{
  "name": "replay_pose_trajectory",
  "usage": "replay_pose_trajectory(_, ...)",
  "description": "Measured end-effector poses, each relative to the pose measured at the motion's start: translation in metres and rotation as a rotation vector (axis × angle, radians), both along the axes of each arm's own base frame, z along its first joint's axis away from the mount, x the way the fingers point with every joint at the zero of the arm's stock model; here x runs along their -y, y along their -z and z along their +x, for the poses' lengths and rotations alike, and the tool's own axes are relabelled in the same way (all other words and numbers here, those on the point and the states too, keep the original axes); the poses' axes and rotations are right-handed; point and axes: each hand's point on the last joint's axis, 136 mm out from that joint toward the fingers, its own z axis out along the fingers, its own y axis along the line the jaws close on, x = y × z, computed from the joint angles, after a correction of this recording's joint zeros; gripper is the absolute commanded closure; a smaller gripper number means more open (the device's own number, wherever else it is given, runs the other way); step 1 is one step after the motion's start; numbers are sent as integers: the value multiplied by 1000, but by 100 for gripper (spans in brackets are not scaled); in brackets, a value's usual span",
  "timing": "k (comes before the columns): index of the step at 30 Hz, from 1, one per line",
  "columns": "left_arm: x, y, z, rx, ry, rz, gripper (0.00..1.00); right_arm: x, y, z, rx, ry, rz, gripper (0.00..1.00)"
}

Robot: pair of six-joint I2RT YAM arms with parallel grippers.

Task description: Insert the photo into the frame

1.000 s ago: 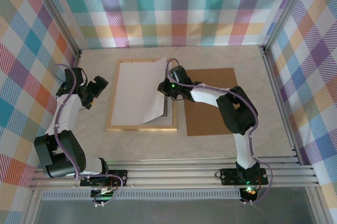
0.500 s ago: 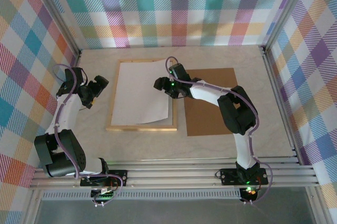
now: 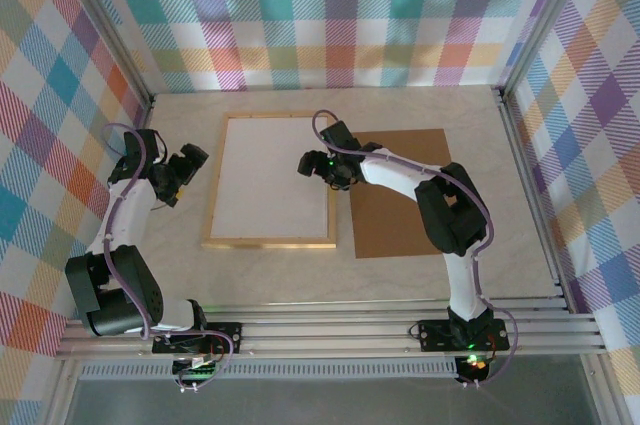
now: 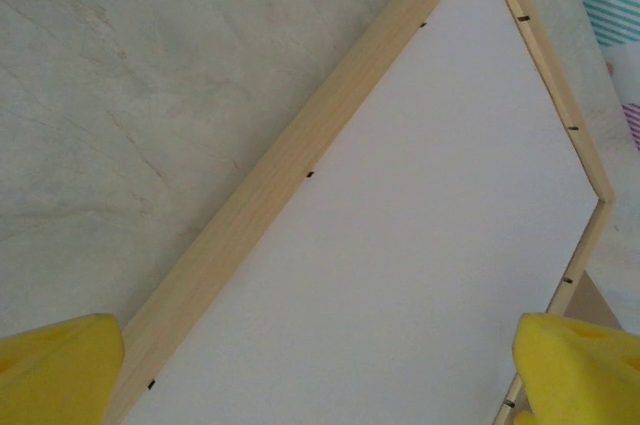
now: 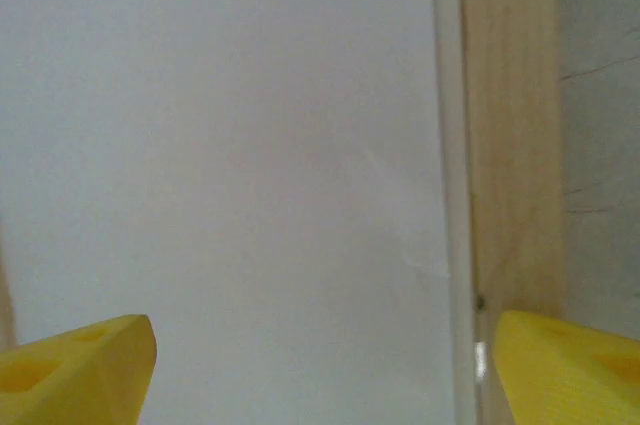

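Right end effector (image 5: 320,370) spread wide above frame (image 3: 270,241) (white sheet (image 3: 270,175) inside).

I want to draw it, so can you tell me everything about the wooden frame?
The frame is a big rectangle of thin, light golden wood, lying flat on the pale table between the two arms. A white sheet lies flat inside it, filling the opening. Tiny dark marks dot its inner edge. A brown board lies just to its right. The open right hand is over its right side.
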Motion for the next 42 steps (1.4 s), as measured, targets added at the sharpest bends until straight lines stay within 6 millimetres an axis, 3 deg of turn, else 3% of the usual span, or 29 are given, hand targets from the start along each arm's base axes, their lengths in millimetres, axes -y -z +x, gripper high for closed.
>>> replay_pose_trajectory(4, 3, 0, 1, 7, 13, -14, 0, 21, -14, 3, 46, -5, -76, 7)
replay_pose_trajectory(8, 14, 1, 3, 6, 48, -9, 0, 54, -49, 16, 129, 9, -109, 3)
replay_pose_trajectory(10, 30, 2, 3, 5, 94, 5, 0, 82, -67, 24, 170, 36, -130, 1)
replay_pose_trajectory(14, 75, 3, 2, 1, 214, 36, 0, 141, -80, 34, 202, 88, -202, 1)
replay_pose_trajectory(18, 128, 0, -3, 12, 323, 62, 0, 199, -67, 40, 165, 130, -301, 1)
replay_pose_trajectory(23, 212, -5, -3, 52, 451, 58, 0, 254, -46, 32, 75, 172, -373, 1)
replay_pose_trajectory(28, 302, 9, -5, 48, 575, 65, 0, 302, -31, 27, 8, 235, -360, 1)
replay_pose_trajectory(33, 377, 31, -4, 25, 667, 55, 0, 346, -13, 24, -47, 316, -323, 1)
replay_pose_trajectory(38, 422, 61, -4, -13, 725, 56, 0, 375, 21, 12, -138, 376, -254, 1)
replay_pose_trajectory(42, 431, 82, -5, -53, 740, 74, 0, 388, 36, 11, -170, 401, -231, 1)
